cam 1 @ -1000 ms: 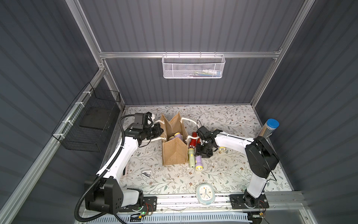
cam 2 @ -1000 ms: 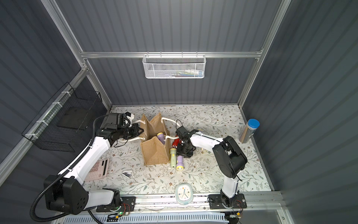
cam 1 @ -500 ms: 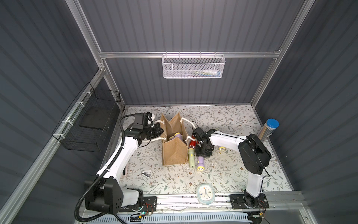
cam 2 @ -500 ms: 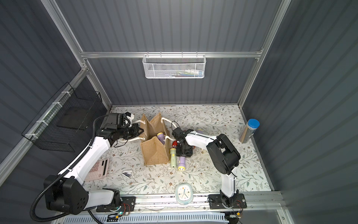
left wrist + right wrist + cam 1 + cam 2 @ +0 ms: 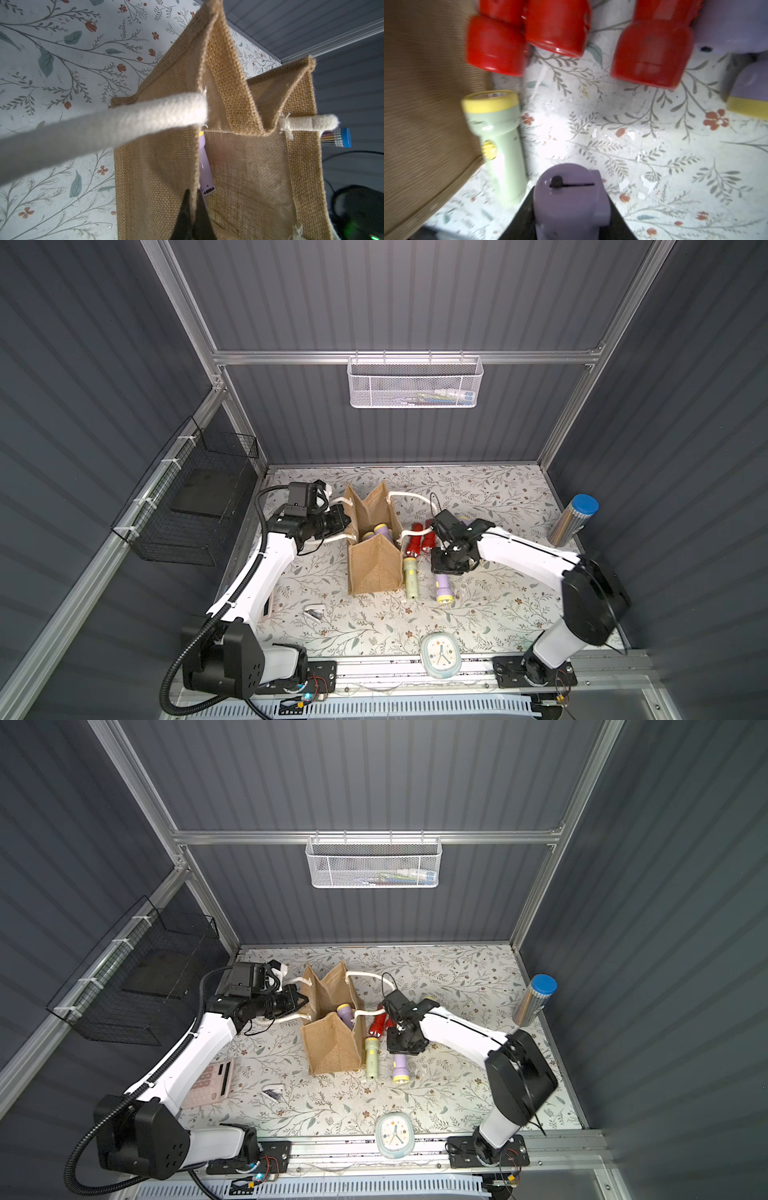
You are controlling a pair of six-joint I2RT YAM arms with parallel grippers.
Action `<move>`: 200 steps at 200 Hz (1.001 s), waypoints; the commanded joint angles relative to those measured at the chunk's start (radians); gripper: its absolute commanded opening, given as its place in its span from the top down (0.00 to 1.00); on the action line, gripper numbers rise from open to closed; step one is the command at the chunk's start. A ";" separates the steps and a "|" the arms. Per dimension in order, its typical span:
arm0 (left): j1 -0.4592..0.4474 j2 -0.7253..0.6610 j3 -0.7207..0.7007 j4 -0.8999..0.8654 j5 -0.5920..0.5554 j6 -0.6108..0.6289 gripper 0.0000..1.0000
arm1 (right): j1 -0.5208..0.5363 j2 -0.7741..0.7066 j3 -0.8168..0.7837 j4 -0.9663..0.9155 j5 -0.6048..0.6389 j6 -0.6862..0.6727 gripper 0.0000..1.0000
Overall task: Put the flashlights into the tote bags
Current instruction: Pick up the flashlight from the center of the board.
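- My left gripper [image 5: 193,197] has its fingers [image 5: 182,220] pinched tight on the rim of the tote bag [image 5: 374,568]. In the left wrist view the burlap edge runs straight between them.
- The bag stands upright on the counter [image 5: 498,614] with its mouth open and its gussets folded inward. A white rope handle [image 5: 409,497] hangs off each long side.
- Bagged flashlights [image 5: 380,529] show inside the mouth in both top views (lavender bodies, yellow heads, and I cannot count them from here).
- My right gripper [image 5: 571,193] sits low over the counter, just to the right of the bag.
- Its fingers [image 5: 521,216] are closed around the tail of the lavender flashlight [image 5: 442,589], one against each side.
- That flashlight is held up off the counter, with its yellow head pointing toward the front rail.
- The pale green flashlight [image 5: 410,578] lies just beside the bag's right wall, parallel to the lavender one, with bare counter between the two.
- The red flashlights [image 5: 417,539] cluster behind those two, near the bag's right-hand handle. The right wrist view shows three red heads.
- More lavender flashlights [image 5: 737,27] lie past the red ones, partly cut off by the frame.
- A silver cylinder [image 5: 575,520] with a blue cap stands at the counter's right edge, well apart from everything else.
- A clock [image 5: 440,659] rests at the front edge, and a pink calculator [image 5: 210,1081] lies beside the left arm.
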 commanded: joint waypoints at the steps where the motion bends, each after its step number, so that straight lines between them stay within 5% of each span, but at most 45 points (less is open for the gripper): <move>1: 0.009 -0.012 0.021 -0.014 -0.004 -0.009 1.00 | -0.113 -0.172 -0.078 0.079 -0.186 0.018 0.81; 36: 0.009 -0.024 0.019 0.014 0.007 -0.011 1.00 | -0.297 -0.465 -0.179 0.202 -0.416 0.066 0.84; 66: 0.009 -0.026 0.019 0.041 0.026 -0.014 1.00 | -0.369 -0.559 -0.169 0.386 -0.622 0.198 0.84; 133: 0.009 -0.030 0.017 0.097 0.080 -0.022 1.00 | -0.374 -0.380 -0.119 1.164 -0.850 0.766 0.81; 200: 0.009 -0.032 0.024 0.102 0.079 -0.008 1.00 | -0.166 -0.124 0.322 0.727 -0.745 0.440 0.83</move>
